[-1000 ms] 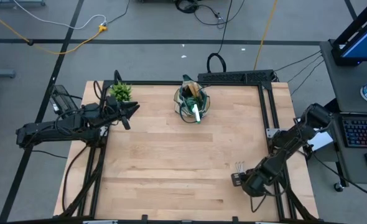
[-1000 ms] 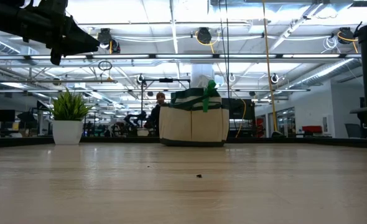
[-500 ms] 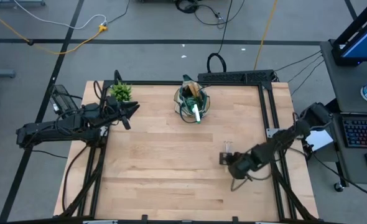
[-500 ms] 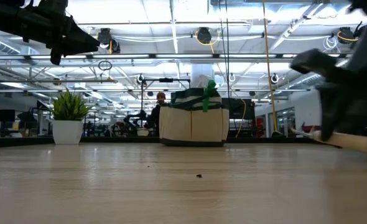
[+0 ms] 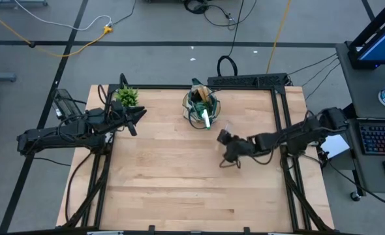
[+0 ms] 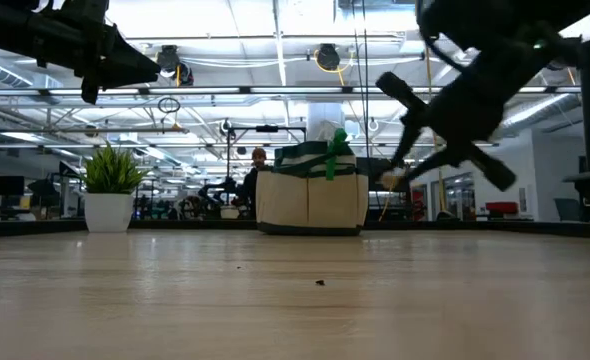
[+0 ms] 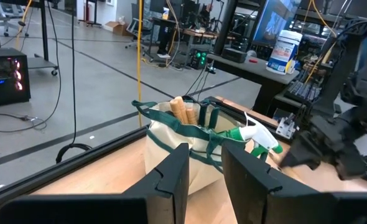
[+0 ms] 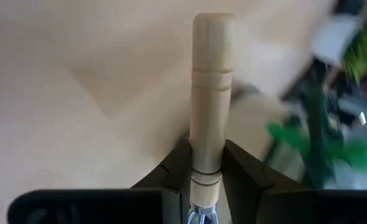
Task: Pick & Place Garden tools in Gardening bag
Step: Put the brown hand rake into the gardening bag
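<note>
One gardening bag [image 5: 202, 108] at upper centre; right gripper [image 8: 206, 163] clamps one wooden tool handle [image 8: 210, 93]; left gripper [image 7: 204, 165], upper left, narrowly parted, empty.

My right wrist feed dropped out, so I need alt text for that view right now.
The right gripper is shut on a wooden tool handle, which points straight away from the camera over the bare table. Off to one side is the blurred bag, with something green sticking out of it.
</note>
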Controlling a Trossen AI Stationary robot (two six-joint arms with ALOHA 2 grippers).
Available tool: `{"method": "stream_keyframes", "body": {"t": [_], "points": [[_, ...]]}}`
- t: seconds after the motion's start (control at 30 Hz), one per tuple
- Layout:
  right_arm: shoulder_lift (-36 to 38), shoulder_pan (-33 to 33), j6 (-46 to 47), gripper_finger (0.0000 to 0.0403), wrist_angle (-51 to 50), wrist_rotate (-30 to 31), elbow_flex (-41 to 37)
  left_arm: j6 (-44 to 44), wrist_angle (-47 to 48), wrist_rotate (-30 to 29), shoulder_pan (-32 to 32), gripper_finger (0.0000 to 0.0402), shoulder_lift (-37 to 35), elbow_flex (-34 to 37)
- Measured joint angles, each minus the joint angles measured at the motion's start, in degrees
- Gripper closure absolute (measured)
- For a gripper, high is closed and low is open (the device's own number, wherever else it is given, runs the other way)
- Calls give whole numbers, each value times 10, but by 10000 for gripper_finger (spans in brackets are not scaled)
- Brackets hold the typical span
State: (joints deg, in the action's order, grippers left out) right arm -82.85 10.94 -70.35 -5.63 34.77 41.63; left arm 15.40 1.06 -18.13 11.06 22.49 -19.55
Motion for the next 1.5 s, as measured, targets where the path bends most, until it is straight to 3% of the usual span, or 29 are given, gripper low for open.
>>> {"method": "stream_keyframes", "body": {"t": [0.2, 0.57, 0.93, 1.2, 1.5], "points": [[24, -47, 19, 344, 37, 63, 1, 0, 0, 0, 0, 302, 0, 0], [121, -104, 159, 344, 39, 132, 1, 0, -1, 0, 0, 302, 0, 0], [207, -154, 375, 344, 50, 131, 1, 0, -1, 0, 0, 302, 0, 0], [250, -182, 514, 344, 104, 63, 1, 0, -1, 0, 0, 302, 0, 0], [285, -214, 697, 344, 184, -56, 1, -1, -11, 0, 0, 302, 0, 0]]}}
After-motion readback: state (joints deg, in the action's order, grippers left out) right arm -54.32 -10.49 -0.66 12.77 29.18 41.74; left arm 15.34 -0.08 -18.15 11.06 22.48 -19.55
